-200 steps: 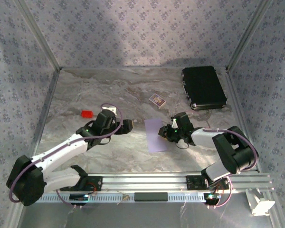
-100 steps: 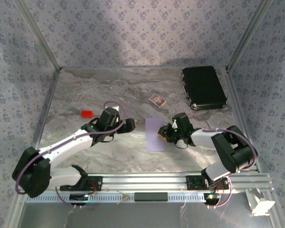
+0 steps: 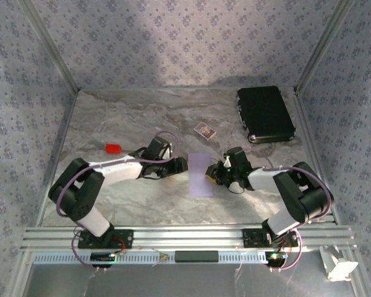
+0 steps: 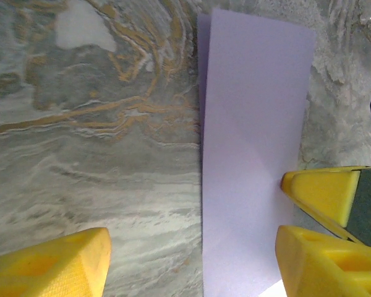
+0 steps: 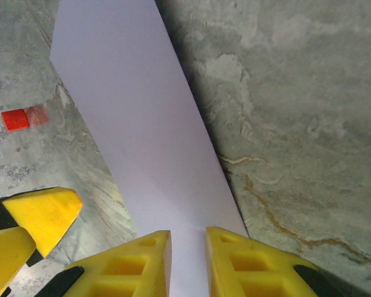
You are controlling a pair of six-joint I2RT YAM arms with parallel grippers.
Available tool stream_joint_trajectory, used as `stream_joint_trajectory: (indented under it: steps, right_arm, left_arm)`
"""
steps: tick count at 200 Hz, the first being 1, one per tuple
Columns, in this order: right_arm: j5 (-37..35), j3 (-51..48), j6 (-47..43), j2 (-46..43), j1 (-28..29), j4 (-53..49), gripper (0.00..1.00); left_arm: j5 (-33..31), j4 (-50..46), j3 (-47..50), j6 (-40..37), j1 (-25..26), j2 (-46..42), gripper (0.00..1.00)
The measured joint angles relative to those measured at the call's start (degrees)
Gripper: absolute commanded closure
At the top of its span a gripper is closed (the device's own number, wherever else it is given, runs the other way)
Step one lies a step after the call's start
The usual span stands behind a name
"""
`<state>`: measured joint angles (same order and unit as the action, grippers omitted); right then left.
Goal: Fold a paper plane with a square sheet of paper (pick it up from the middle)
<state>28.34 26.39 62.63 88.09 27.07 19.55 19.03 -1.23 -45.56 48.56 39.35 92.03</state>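
Between the 2 arms, near the middle of the grey-and-tan marbled desk (image 3: 130, 117), the thin pale lilac square sheet of paper (image 3: 201, 175) lies flat as a narrow rectangle. It looks doubled over: the left wrist view shows a second layer peeping out along the edge facing the left arm.

The left gripper (image 3: 181, 166) is open, its yellow fingers straddling that edge, 1 over bare marble and 1 over the paper. The right gripper (image 3: 213, 175) sits at the opposite long edge with its jaws nearly together, a slim gap between them. Whether it pinches the sheet or only presses on it I cannot tell.

Risks, as I judge them:
- The desk looks smooth and the paper light, so a closing finger may shove the sheet sideways instead of getting under it.
- If the 2 layers slip, any later crease would run skewed.
- The 2 grippers work very near each other and could collide, or pull against each other and crumple the sheet.

Blue-grey patterned walls close 3 sides, and an aluminium rail (image 3: 185, 235) runs along the near edge. A small red block (image 3: 114, 148), a small patterned card (image 3: 204, 130) and a black rectangular case (image 3: 265, 114) all lie well apart from the paper.
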Motion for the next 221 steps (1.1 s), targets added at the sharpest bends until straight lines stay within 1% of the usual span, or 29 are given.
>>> stream_joint_trajectory:
  steps: [52, 87, 104, 221]
  right_arm:
    - [0.0, -0.1, 0.0, 0.1, 0.0, 0.0, 0.79]
    - [0.0, -0.1, 0.0, 0.1, 0.0, 0.2, 0.79]
    - [0.0, -0.1, 0.0, 0.1, 0.0, 0.2, 0.79]
    - [0.5, -0.9, 0.0, 0.0, -0.4, 1.6, 0.79]
  left_arm:
    - [3.8, 3.6, -2.0, 1.5, 0.0, 4.1, 0.41]
    - [4.4, 5.4, -3.0, 1.9, 0.0, 7.1, 0.42]
    - [4.4, 5.5, -3.7, 2.1, 0.0, 8.0, 0.45]
    - [6.4, 7.9, -8.3, 3.5, -0.3, 13.1, 0.45]
